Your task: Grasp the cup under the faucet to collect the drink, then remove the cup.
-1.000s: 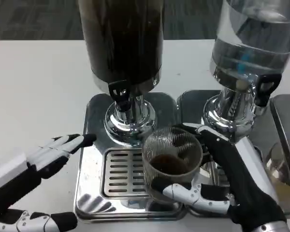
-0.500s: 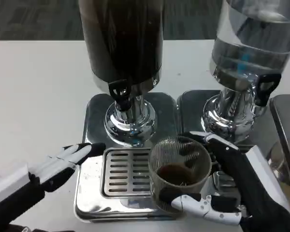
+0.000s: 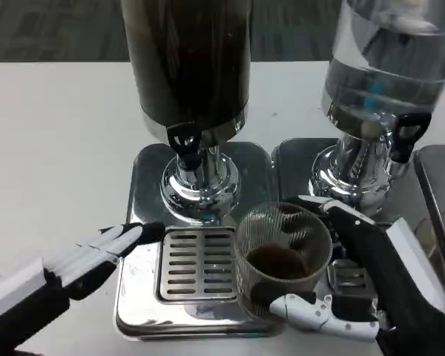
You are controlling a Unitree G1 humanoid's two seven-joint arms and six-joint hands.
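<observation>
A clear ribbed cup with dark drink in its bottom is held by my right hand, whose fingers wrap its far and near sides. The cup hangs over the right edge of the drip grate, to the right and in front of the black faucet of the dark drink dispenser. My left hand hovers at the tray's left edge, fingers stretched out, holding nothing.
A second dispenser with clear liquid stands at the right on its own steel tray. The steel base of the dark dispenser rises behind the grate. White table spreads to the left.
My right hand has carried the cup rightward and toward me, away from the faucet. The left hand has shifted slightly toward me along the tray's left edge.
</observation>
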